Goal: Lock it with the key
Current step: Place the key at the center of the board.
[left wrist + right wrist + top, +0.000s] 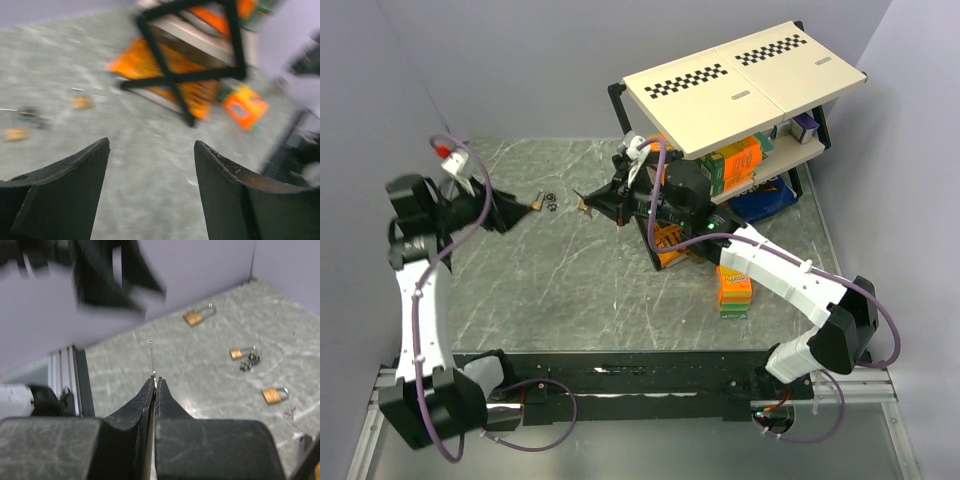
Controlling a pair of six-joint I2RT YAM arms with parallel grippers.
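**Key clamped in the right claw, padlocks lying apart from it**

The right claw [155, 385] is clenched on a thin silver metal key [152, 357]. The key is seen edge-on, its blade poking straight out past the fingertips. From above, this claw sits mid-table, toward the far edge.

Three locks lie ahead of the key on the grey marbled table [200, 370], none of them touching it. The nearest brass padlock [271, 395] is off to one side. The middle brass padlock [238, 353] lies just beside a dark bunch of keys [248, 362]. The farthest brass padlock [192, 317] lies toward the table's left edge.

The left claw [151, 145] is released, its fingers spread wide with nothing between them, above the table near the left edge. Its view is blurred.

A black-framed shelf rack with a white checker-marked top [750, 90] stands at the far right corner. Its shelf carries an orange and green box [738, 162] and a small purple box [807, 124]. Lower down are a blue item [760, 203] and some flat orange packets [670, 248]. A stack of orange packets [735, 288] stands on the table just beside the rack, on its near side.
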